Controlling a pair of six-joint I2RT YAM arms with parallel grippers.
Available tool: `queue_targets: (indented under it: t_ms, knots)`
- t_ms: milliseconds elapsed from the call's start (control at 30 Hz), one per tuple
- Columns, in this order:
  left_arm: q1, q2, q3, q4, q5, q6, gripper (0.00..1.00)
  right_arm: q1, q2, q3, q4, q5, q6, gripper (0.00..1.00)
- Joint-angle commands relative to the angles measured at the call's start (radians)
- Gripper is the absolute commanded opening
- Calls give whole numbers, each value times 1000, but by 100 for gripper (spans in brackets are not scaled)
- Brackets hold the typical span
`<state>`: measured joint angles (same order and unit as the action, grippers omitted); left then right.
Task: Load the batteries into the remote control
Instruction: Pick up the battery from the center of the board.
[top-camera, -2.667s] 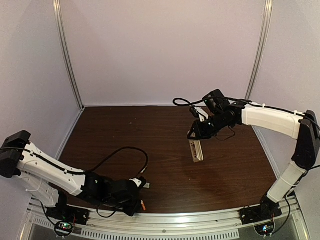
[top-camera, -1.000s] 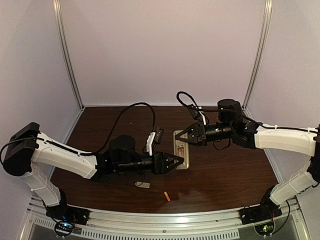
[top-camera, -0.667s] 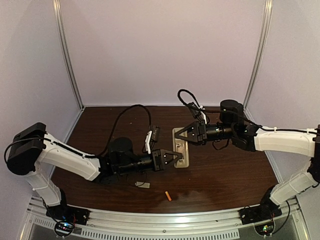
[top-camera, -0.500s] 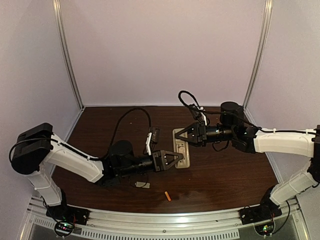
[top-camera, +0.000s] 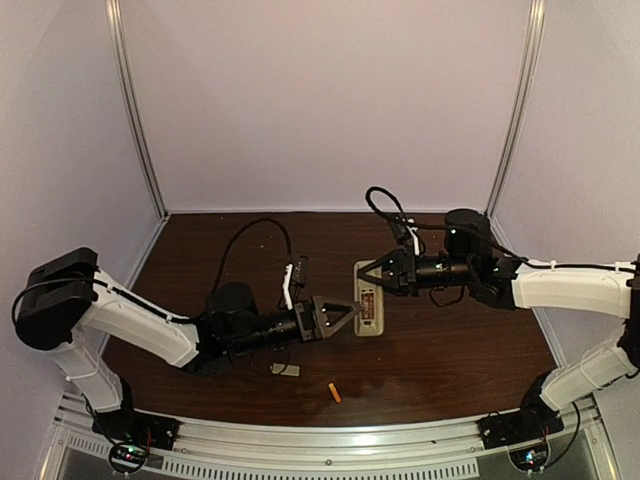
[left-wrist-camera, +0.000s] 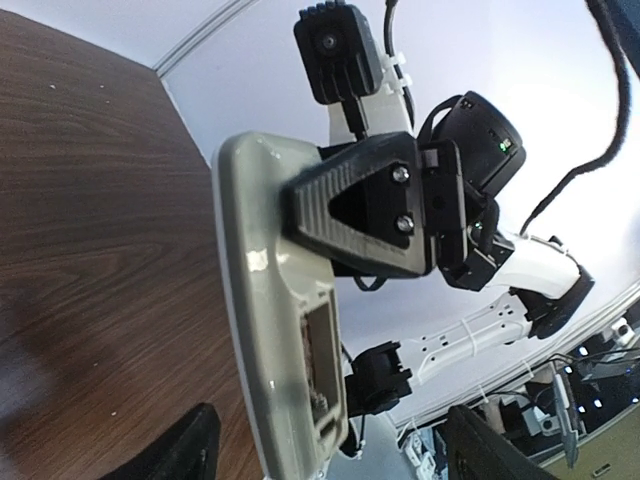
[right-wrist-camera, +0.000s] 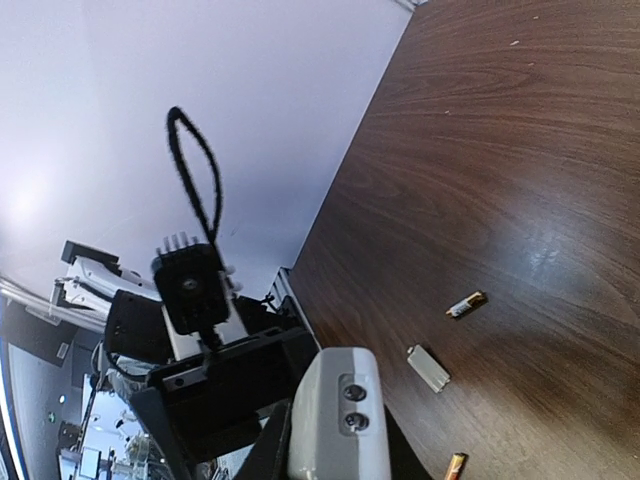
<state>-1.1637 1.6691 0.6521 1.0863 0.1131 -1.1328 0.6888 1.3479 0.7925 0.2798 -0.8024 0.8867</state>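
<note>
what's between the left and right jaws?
The remote control, back up, in the top view. Right gripper jaws clamp its far end; left gripper jaws open beside it.

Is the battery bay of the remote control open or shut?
Open. The left wrist view shows an uncovered rectangular recess in the slim white remote control; a small flat grey plate lies apart on the table.

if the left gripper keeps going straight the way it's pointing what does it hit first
The remote control, most likely: it stands straight ahead of the open left gripper, held by the right gripper. Depth is unclear.
</note>
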Motion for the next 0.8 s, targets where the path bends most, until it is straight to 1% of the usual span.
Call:
queue_targets:
  t_ms: [0, 100, 133, 167, 233, 300, 400, 467, 533, 633, 767]
  knots:
    - [6, -180, 23, -444, -64, 166, 80, -72, -76, -62, -63, 91, -23, 0]
    - [-28, -248, 145, -945, -172, 267, 76, -120, -105, -111, -99, 119, -42, 0]
    - [-54, -248, 183, -1074, -218, 287, 74, -130, -109, -127, -98, 120, -45, 0]
    - [-83, -237, 226, -1217, -227, 287, 73, -139, -109, -142, -103, 119, -49, 0]
    - [-118, -196, 259, -1356, -227, 242, 69, -151, -110, -152, -118, 135, -69, 0]
    - [-168, -150, 283, -1410, -219, 194, 67, -155, -108, -166, -128, 155, -74, 0]
    - [-228, -72, 321, -1442, -210, 116, 66, -159, -93, -167, -164, 175, -79, 0]
    - [-245, -9, 362, -1478, -203, 73, 62, -161, -87, -168, -183, 182, -85, 0]
    - [-258, 42, 403, -1497, -207, 56, 57, -161, -92, -175, -183, 182, -84, 0]
    - [-264, 96, 449, -1525, -220, 40, 52, -161, -102, -187, -189, 191, -87, 0]
    - [-262, 142, 507, -1562, -253, 28, 50, -161, -112, -204, -179, 188, -87, 0]
